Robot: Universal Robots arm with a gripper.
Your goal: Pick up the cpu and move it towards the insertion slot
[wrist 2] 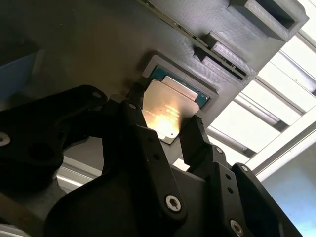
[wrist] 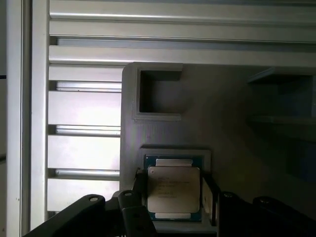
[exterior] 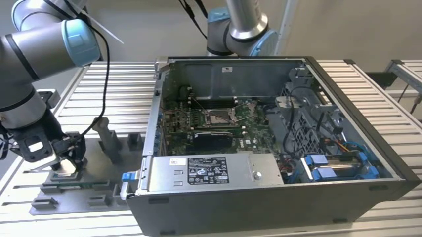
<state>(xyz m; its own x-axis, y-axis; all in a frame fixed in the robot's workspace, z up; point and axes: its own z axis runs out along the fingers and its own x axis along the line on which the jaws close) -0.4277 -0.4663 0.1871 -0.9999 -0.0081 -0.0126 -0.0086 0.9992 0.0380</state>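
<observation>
The cpu [wrist: 174, 195], a flat square chip with a silvery top and a thin green rim, lies in a square pocket of the grey fixture plate [wrist: 163, 103]. My gripper [wrist: 173, 183] is down over it, its black fingers [wrist: 139, 181] pressed against two opposite edges of the chip. In the second wrist view the cpu [wrist 2: 168, 116] glints between the fingertips of the gripper [wrist 2: 165, 112]. In the exterior view the gripper [exterior: 63, 165] hangs low at the left, over the fixture plate [exterior: 99, 158]. The insertion slot [exterior: 218, 117] is far to the right, inside the open computer case, on the green board.
The open computer case [exterior: 343, 163] has tall walls, a silver power supply [exterior: 211, 170] at its front, and blue drive brackets [exterior: 339, 165]. Upright grey fixture blocks [exterior: 108, 140] stand between my gripper and the case. A second arm's base [exterior: 240, 29] rises behind the case.
</observation>
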